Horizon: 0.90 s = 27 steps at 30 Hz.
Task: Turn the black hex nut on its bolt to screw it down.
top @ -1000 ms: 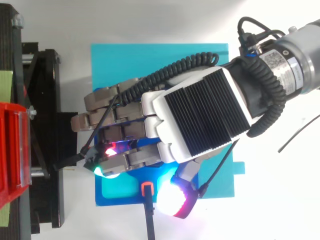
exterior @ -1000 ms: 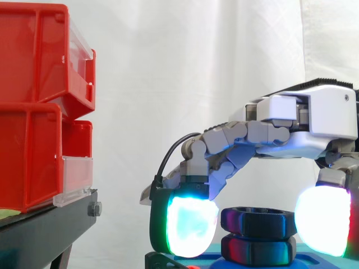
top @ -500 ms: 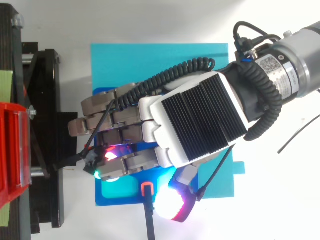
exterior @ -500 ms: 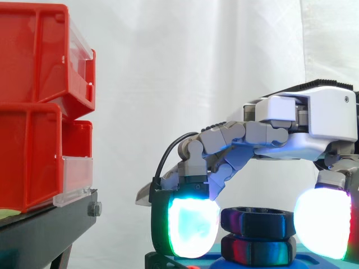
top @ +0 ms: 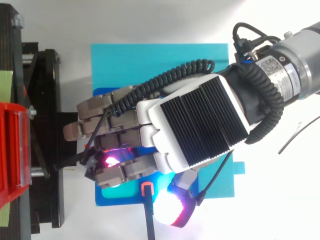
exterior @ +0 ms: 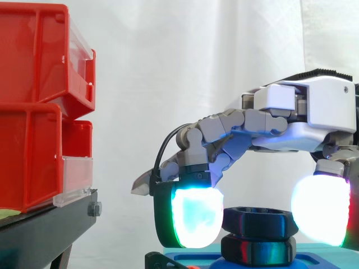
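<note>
From the side, the black hex nut (exterior: 259,222) sits low in the scene, stacked directly above a second black hex piece (exterior: 258,250) that stands on the blue base (exterior: 314,260). The bolt runs inside them and is hidden. The hand (exterior: 314,112) reaches in from the right and arches over the nut, coming down on both sides to the nut's own height. That is the posture for gripping the flats and twisting. It looks close on both sides, but this level view gives no depth, so I cannot tell whether the hand is clamped on the nut or merely beside it. With the nut this near the lower piece, there is probably little thread left to run. The red bins (exterior: 39,101) on their black stand (exterior: 50,224) are well apart to the left, before the white curtain (exterior: 185,67), and play no part.

From above, the back of the hand (top: 195,125) covers the nut entirely, so the nut's height comes from the side view alone. This view adds the layout. The arm (top: 285,70) enters from the upper right at a slant. The hand sits over the middle of the blue base (top: 115,197), which rests on a cyan sheet (top: 160,60) on the white surface (top: 280,200). The stand (top: 45,100) lies just beside the sheet's left edge, close enough to watch during a wide wrist turn.
</note>
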Available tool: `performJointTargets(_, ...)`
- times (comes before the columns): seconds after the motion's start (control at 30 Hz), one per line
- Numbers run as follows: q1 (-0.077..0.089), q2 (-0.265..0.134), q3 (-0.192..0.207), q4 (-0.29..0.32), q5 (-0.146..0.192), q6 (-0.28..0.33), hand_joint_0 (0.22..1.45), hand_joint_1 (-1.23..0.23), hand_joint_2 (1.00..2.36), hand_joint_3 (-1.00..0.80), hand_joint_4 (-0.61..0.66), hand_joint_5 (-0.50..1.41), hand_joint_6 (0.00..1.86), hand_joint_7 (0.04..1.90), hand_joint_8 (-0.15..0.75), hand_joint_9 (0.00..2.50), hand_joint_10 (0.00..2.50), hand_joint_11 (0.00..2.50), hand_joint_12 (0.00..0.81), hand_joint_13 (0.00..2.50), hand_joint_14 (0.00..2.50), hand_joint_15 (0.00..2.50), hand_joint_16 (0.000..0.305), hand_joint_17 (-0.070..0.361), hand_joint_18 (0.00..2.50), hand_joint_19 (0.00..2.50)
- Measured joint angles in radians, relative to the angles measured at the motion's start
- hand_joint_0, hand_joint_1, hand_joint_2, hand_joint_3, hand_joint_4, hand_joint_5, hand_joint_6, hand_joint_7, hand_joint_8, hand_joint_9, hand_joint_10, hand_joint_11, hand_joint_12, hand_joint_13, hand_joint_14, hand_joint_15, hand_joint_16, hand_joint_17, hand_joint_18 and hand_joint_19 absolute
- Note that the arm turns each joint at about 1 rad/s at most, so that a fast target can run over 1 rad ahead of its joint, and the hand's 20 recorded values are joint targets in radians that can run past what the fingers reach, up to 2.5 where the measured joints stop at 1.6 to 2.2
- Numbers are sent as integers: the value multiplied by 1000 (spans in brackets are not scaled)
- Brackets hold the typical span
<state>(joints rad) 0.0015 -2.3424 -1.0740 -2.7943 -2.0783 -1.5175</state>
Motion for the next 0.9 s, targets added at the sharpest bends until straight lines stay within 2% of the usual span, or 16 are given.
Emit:
performJointTargets(0.07,-1,0,3,-2,-2,0,395,-364,1000,-500,195,-27,651,1145,315,821,15,369,385,482,3,96,64,144,401,320)
performJointTargets(0.23,-12,0,7,-2,-16,-1,394,-362,1000,-500,205,-29,681,1096,317,834,15,365,385,491,4,98,64,144,400,323)
performJointTargets(0.6,-46,0,8,4,-52,-3,393,-345,1000,-500,208,-25,679,1105,316,853,15,374,388,497,4,102,64,145,408,322)
performJointTargets(0.9,-74,0,7,15,-81,-3,389,-323,1000,-500,218,-21,623,1185,317,854,15,373,392,496,4,101,65,147,397,330)
